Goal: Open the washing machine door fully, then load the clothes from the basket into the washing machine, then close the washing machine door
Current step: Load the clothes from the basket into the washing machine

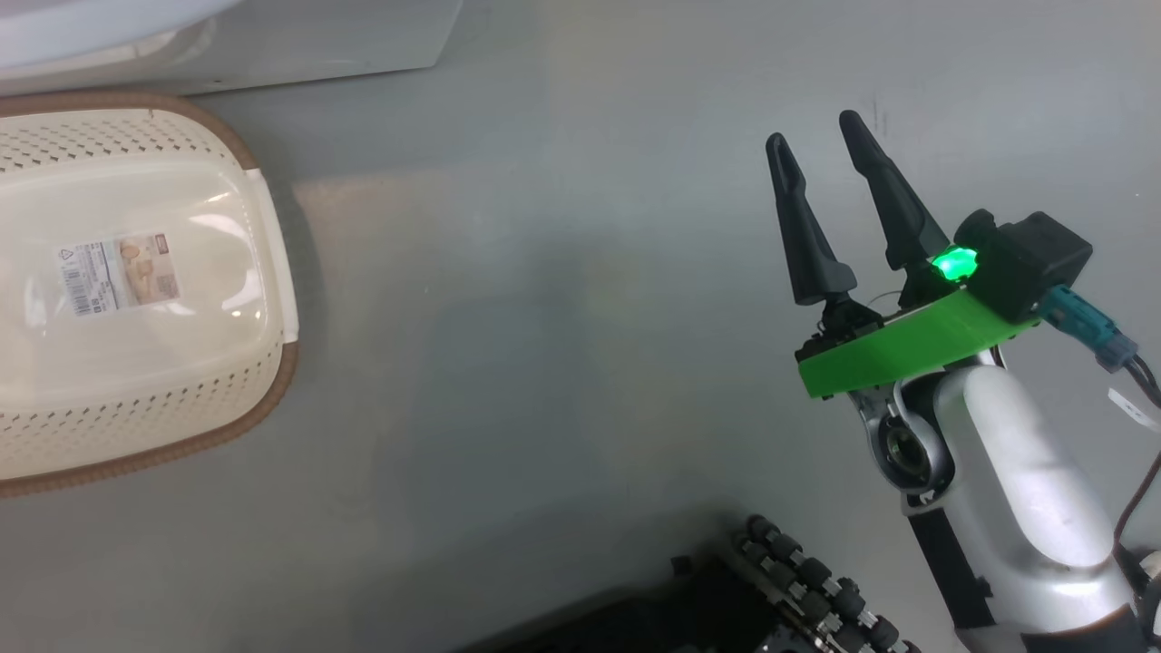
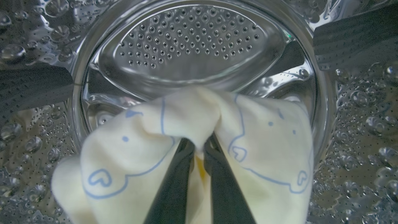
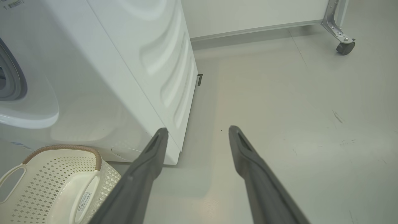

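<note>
Left wrist view looks into the perforated steel drum of the washing machine [image 2: 192, 40], where the left gripper [image 2: 200, 143] has its two dark fingers pinched nearly together on the clothes [image 2: 264, 149], pale yellow fabric draped over both fingertips. Head view has the right gripper [image 1: 814, 131] spread wide, holding nothing, above the floor [image 1: 544, 363]. The basket [image 1: 181, 417] sits on the floor against the machine's front, its base sticker showing.

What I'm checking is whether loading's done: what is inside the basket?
The basket shows a bare cream base with a sticker, nothing lying on it. The head view cuts off its left end, and the right end effector hides one corner in its wrist view.
</note>
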Robot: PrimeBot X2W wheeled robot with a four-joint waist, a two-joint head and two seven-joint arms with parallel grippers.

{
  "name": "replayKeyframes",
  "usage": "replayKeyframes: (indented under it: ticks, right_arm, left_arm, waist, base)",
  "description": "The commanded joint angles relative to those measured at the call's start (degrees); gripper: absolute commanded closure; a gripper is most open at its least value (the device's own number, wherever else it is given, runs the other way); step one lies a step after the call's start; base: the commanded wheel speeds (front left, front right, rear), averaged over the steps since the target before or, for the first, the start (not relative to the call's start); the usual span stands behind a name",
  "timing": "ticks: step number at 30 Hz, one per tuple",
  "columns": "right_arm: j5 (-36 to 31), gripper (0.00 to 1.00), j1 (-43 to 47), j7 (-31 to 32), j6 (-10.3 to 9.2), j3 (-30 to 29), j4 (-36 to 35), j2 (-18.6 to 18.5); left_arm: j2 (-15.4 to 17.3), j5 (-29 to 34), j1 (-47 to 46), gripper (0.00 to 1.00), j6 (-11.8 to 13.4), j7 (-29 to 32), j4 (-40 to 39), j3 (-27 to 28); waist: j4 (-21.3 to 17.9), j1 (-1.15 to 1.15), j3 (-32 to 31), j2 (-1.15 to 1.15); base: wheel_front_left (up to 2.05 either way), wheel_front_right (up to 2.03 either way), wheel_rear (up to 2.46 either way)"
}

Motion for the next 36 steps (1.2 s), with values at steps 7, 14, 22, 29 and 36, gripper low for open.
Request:
replayKeyframes:
  ticks: [7,14,22,29,36]
  right_arm:
    - [1.3,0.00,0.4,-0.4,0.20,1.4,-1.8,0.1]
    - [1.4,0.00,0.3,-0.4,0.20,1.5,-1.8,0.1]
    - [1.9,0.00,-0.4,-0.4,0.20,1.9,-1.6,0.1]
    - [2.1,0.00,-0.6,-0.4,0.20,1.9,-1.4,0.1]
    - [1.7,0.00,-0.4,-0.4,0.20,1.0,-1.2,0.1]
  left_arm:
    - [2.0,1.5,-3.5,1.00,0.0,-1.8,3.2,-0.7]
    - [1.2,-0.8,-3.1,1.00,0.0,0.6,10.0,-5.8]
    - [1.7,-4.7,-3.3,1.00,0.0,3.4,13.3,-11.9]
    - [2.3,-7.5,-3.7,0.00,0.0,2.4,14.6,-15.1]
    - [1.9,-9.7,-2.1,0.00,0.0,0.6,15.6,-16.8]
  waist:
    - [-0.9,-0.01,0.8,0.00]
    - [-1.1,-0.01,1.6,0.00]
    - [-1.6,-0.01,2.2,0.00]
    - [-1.7,-0.01,2.1,0.00]
    - [-1.3,-0.01,0.8,0.00]
  base:
    - [0.00,0.00,0.00]
    - [0.00,0.00,0.00]
    - [0.00,0.00,0.00]
    - [0.00,0.00,0.00]
    - [0.00,0.00,0.00]
